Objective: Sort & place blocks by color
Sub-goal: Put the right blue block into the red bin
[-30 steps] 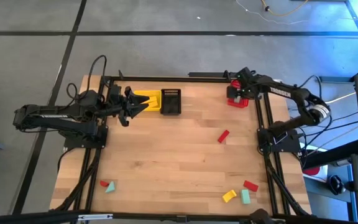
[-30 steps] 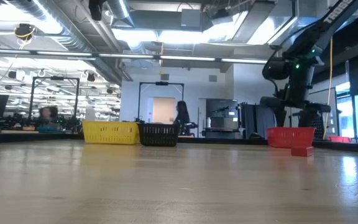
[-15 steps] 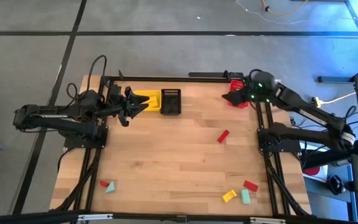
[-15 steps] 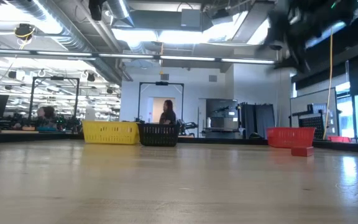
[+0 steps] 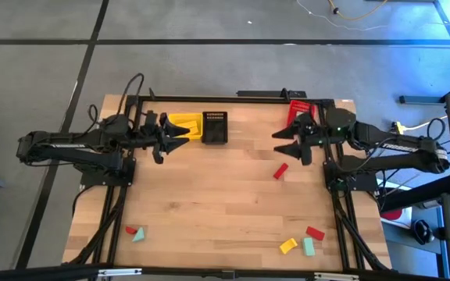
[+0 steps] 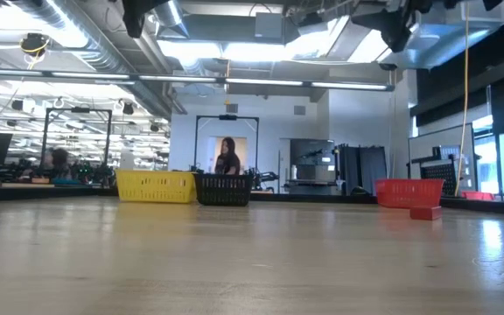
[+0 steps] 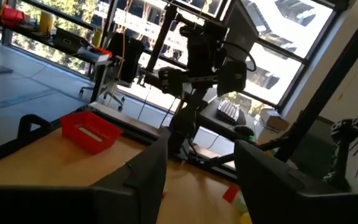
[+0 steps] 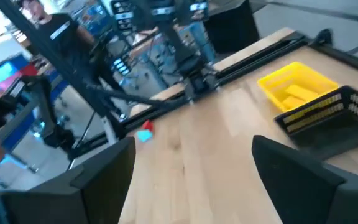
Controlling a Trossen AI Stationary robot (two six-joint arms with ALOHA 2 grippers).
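Loose blocks lie flat on the table: a red block right of centre, a red and a teal block at the near left, and a yellow, a teal and a red block at the near right. A yellow block lies in the yellow basket. My right gripper is open and empty, raised just beyond the central red block. My left gripper hangs open beside the yellow basket.
A black basket stands against the yellow one at the far edge. The red basket sits in the far right corner, partly under my right arm. A dark frame rail borders the table. A person stands in the room beyond.
My right arm has swung away from the red basket in the far right corner, toward the table's near and left side, and its gripper now hangs over the table beside the central red block. The blocks and baskets have stayed put.
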